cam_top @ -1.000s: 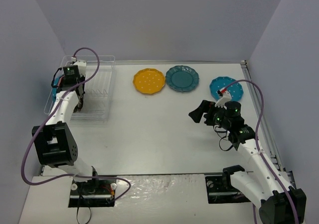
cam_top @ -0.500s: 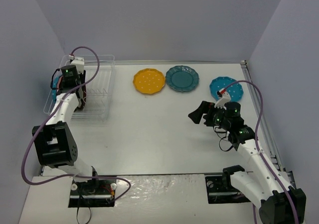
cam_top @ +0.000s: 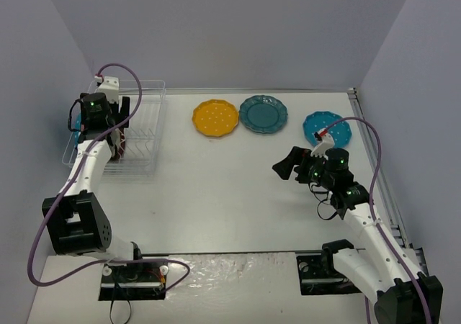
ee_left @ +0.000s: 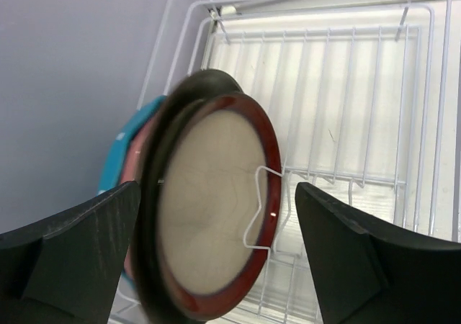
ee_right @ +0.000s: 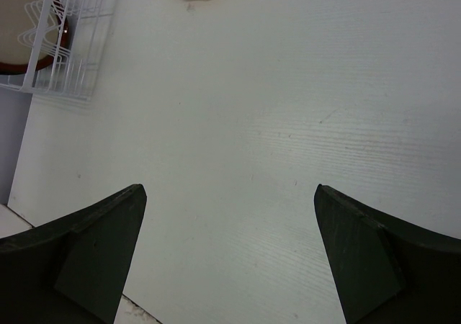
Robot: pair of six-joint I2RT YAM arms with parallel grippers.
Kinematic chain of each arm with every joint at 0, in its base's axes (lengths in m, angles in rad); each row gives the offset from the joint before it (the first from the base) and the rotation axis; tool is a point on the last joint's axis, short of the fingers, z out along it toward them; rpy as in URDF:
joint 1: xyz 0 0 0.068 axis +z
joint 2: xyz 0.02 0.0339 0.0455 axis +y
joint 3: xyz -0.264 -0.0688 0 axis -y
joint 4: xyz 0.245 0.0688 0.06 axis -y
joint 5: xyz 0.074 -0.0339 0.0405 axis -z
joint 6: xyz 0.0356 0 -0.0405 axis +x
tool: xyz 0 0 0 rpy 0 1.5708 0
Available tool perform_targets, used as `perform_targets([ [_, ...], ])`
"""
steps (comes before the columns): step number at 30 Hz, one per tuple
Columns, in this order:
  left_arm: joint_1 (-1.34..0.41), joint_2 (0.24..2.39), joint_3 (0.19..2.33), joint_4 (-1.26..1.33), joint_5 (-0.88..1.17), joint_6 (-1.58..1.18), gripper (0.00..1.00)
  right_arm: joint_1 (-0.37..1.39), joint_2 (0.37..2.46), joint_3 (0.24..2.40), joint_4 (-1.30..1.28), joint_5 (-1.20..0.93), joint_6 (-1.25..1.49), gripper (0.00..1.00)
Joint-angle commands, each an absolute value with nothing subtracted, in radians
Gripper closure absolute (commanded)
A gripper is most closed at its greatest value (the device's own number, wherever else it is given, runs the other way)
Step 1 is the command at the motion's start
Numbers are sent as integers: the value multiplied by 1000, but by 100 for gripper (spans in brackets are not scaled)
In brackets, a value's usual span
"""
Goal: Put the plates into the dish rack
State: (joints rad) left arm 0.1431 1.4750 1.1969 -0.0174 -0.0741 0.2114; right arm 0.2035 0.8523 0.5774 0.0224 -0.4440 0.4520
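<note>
In the left wrist view a dark-rimmed plate (ee_left: 209, 216) with a cream centre stands on edge in the dish rack (ee_left: 360, 86), leaning on a wire tine. Behind it stand another dark plate (ee_left: 205, 83), a pink plate (ee_left: 133, 165) and a blue plate (ee_left: 119, 158). My left gripper (ee_left: 217, 194) is open, one jaw on each side of the front plate and apart from it. On the table lie a yellow plate (cam_top: 215, 117), a dark teal plate (cam_top: 263, 113) and a bright blue plate (cam_top: 326, 127). My right gripper (cam_top: 284, 167) hangs open and empty over bare table.
The dish rack (cam_top: 155, 93) sits at the far left, close to the left wall, with its right-hand slots holding nothing. The right arm's cable crosses over the bright blue plate. The back wall runs just behind the row of plates.
My left gripper has opened and let go of the dark-rimmed plate, which now stands in the rack. The left wrist has drawn up and back a little. The right arm has not moved.
</note>
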Motion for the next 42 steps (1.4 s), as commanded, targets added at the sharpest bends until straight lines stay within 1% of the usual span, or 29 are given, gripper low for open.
perform_targets([
  [1, 154, 1374, 1241, 52, -104, 194, 12, 199, 828, 587, 66, -410, 462, 0],
  [3, 147, 1362, 1244, 44, -101, 187, 10, 199, 825, 584, 64, -400, 462, 0],
  [9, 115, 1320, 1255, 12, -89, 135, 7, 199, 820, 591, 47, -334, 473, 0],
  [13, 91, 1267, 1313, -107, -108, 34, 4, 199, 831, 610, 24, -252, 495, 0],
  [15, 83, 1229, 1359, -197, -103, -59, 3, 199, 850, 624, 11, -174, 522, 0],
  [19, 84, 1141, 1381, -327, -48, -208, 3, 181, 921, 654, -34, 27, 604, 0],
  [22, 80, 1072, 1334, -378, 32, -301, 3, 119, 1002, 683, -39, 135, 666, 0],
  [25, 33, 1016, 1250, -366, 95, -312, 3, 52, 1096, 717, -38, 212, 779, 0],
  [30, -73, 955, 1143, -381, 84, -274, 3, 26, 1235, 805, -35, 422, 891, 0],
  [35, -112, 899, 1074, -399, 68, -268, 3, -60, 1420, 959, -31, 434, 894, 0],
  [42, -119, 902, 1047, -399, 108, -276, 3, -120, 1638, 1076, -24, 373, 883, 0],
])
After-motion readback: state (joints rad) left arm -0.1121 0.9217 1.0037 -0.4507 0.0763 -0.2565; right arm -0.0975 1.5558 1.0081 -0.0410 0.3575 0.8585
